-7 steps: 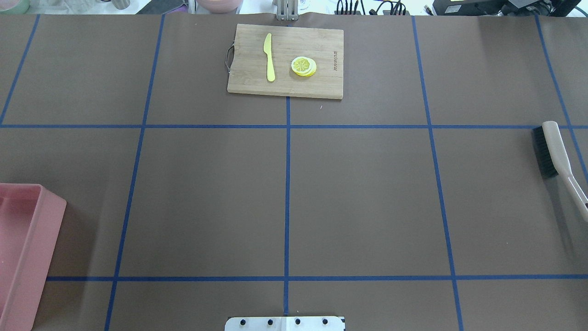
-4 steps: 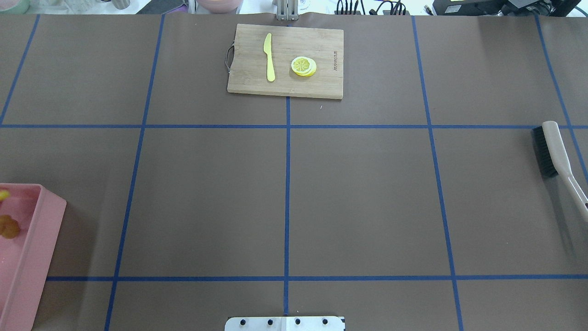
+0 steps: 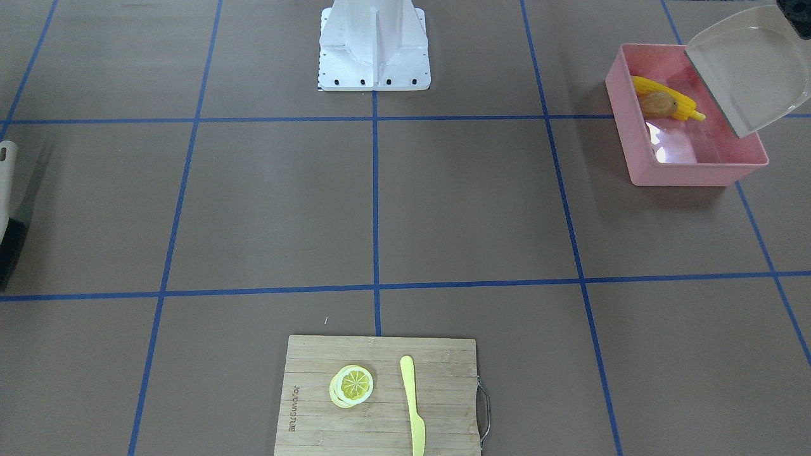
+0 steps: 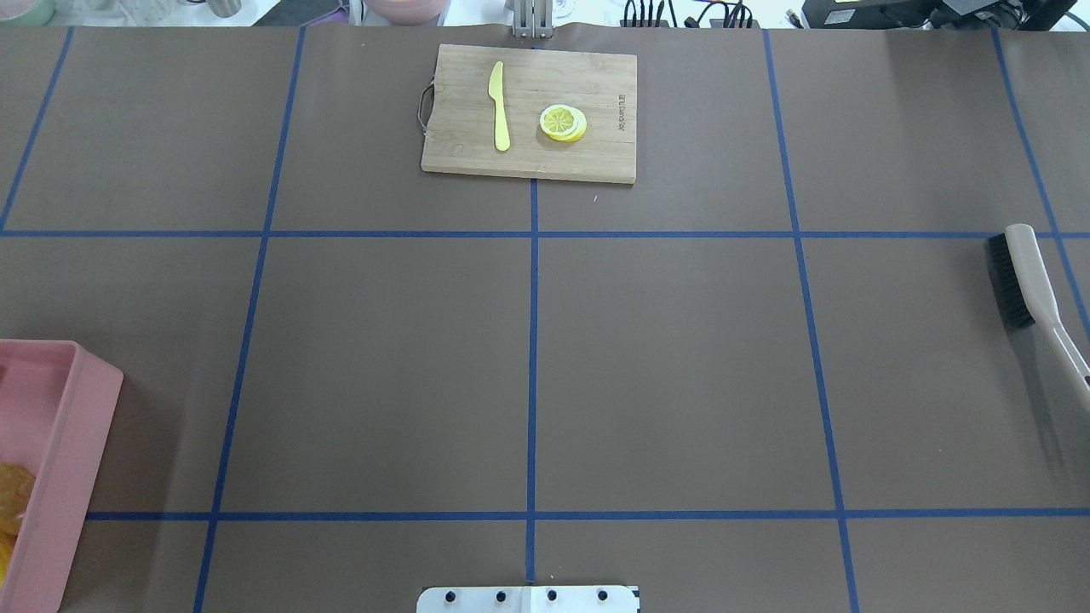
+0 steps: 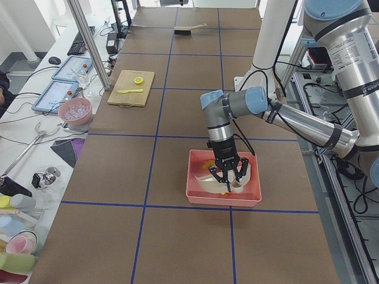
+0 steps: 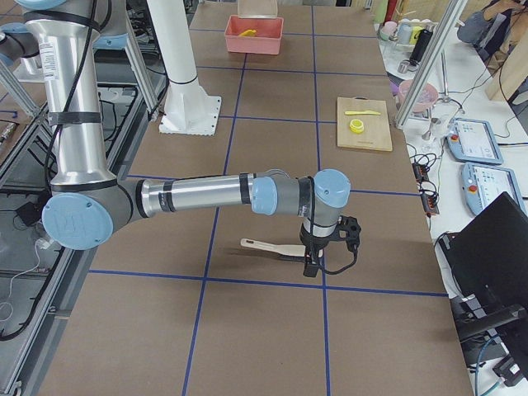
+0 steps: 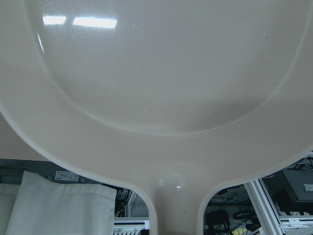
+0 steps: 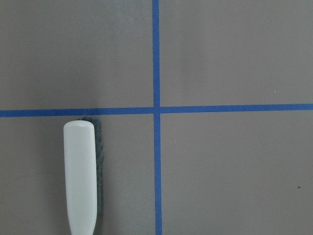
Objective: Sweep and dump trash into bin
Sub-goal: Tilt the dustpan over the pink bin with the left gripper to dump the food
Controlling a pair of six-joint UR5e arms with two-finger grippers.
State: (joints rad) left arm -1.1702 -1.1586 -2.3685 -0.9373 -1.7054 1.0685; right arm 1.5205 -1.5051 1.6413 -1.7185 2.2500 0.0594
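Note:
The pink bin (image 3: 697, 172) stands on the table at my left and also shows at the overhead view's left edge (image 4: 64, 460). The yellow corn cob (image 3: 681, 106) lies inside it with a brown lump (image 3: 657, 101) against it. I cannot tell whether that lump is the potato or the ginger, and the third piece is hidden. My left gripper (image 3: 797, 12) is shut on the beige dustpan (image 3: 747, 69), which is tilted over the bin; the left wrist view shows the pan (image 7: 161, 73) empty. My right gripper (image 6: 318, 247) is open above the brush (image 4: 1026, 285).
A wooden cutting board (image 4: 460, 128) at the table's far middle carries a lemon slice (image 4: 562, 122) and a pale yellow knife (image 4: 499, 106). The robot's white base plate (image 3: 374, 60) stands at the near middle. Blue tape lines grid the brown table.
The bin's visible end was empty, then the corn tip and a knobbly brown piece dropped into it. Now a yellow-orange piece lies nearer the robot. The brush has not moved.

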